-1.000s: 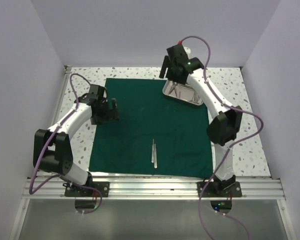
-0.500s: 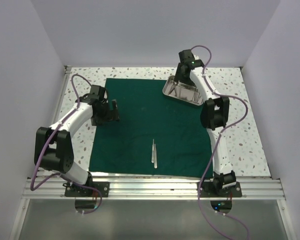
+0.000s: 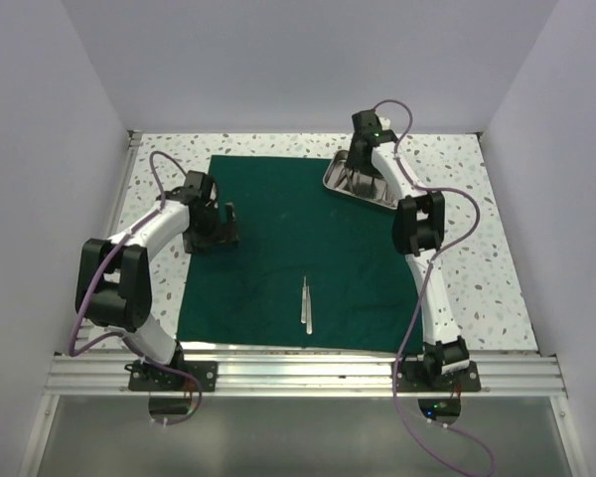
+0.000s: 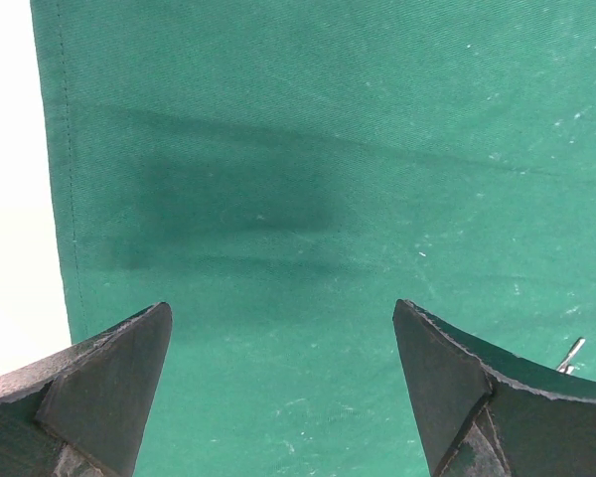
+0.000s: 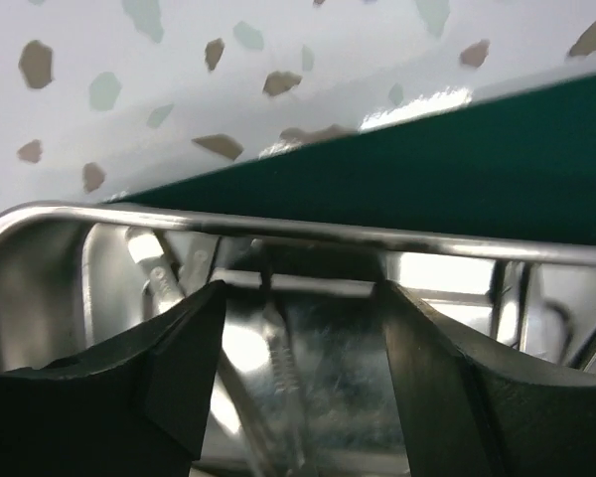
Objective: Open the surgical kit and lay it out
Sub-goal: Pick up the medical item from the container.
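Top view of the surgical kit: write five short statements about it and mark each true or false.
1. The green cloth lies spread flat on the table. True.
2. The steel tray sits at the cloth's near left corner. False: far right corner.
3. Two slim instruments lie on the cloth near its near edge. True.
4. The left gripper is shut on the cloth. False: open above it, holding nothing.
5. The right gripper reaches into the tray. True.

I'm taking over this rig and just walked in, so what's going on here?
Two robot arms are at work over a green cloth, spread flat, with two slim instruments lying on it near the front. The right pincer is down in the steel tray at the cloth's far right corner, jaws apart around a slim instrument, not gripping it. The left pincer hovers open over the cloth's left edge, holding nothing.
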`<state>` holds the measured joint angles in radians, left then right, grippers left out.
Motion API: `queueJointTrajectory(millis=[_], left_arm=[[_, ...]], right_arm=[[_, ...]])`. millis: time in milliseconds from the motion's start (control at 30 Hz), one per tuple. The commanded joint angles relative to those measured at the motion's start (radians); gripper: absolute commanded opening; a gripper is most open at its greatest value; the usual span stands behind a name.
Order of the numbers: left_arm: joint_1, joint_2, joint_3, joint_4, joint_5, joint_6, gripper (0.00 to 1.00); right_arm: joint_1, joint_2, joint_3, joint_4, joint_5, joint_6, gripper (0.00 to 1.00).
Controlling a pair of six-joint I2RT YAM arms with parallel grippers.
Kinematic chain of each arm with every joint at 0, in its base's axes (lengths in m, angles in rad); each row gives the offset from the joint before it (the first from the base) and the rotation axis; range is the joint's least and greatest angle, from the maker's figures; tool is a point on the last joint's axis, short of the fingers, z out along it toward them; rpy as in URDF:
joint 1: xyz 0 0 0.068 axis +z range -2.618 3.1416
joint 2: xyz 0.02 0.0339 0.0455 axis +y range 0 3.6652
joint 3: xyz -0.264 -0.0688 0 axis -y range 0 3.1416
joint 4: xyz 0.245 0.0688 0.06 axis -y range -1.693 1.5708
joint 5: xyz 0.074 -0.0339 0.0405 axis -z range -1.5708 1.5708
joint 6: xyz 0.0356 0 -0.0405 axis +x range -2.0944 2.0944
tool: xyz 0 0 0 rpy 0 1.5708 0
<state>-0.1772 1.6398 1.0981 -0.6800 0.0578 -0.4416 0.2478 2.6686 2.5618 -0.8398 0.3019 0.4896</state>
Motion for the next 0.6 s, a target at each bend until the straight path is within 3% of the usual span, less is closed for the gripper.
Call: queueJointTrajectory(millis=[0,233,400,567], left_arm=[[-0.001,0.008,0.032,-0.006,0.005,0.020,0.97],[0.001,0.044,0.049,-0.009,0.005,0.023,0.97],[0.002,0.064,0.066,-0.012,0.004,0.023,0.97],[0.007,0.069,0.062,-0.007,0.004,0.023,0.97]], right_arm=[[0.002,0.030,0.051,0.050,0.066,-0.017,0.66],[0.002,0.080,0.081,0.077,0.095,0.009,0.62],[0.005,0.103,0.083,0.036,0.121,-0.003,0.50],[0.025,0.114,0.090,-0.017,0.169,-0.092,0.45]])
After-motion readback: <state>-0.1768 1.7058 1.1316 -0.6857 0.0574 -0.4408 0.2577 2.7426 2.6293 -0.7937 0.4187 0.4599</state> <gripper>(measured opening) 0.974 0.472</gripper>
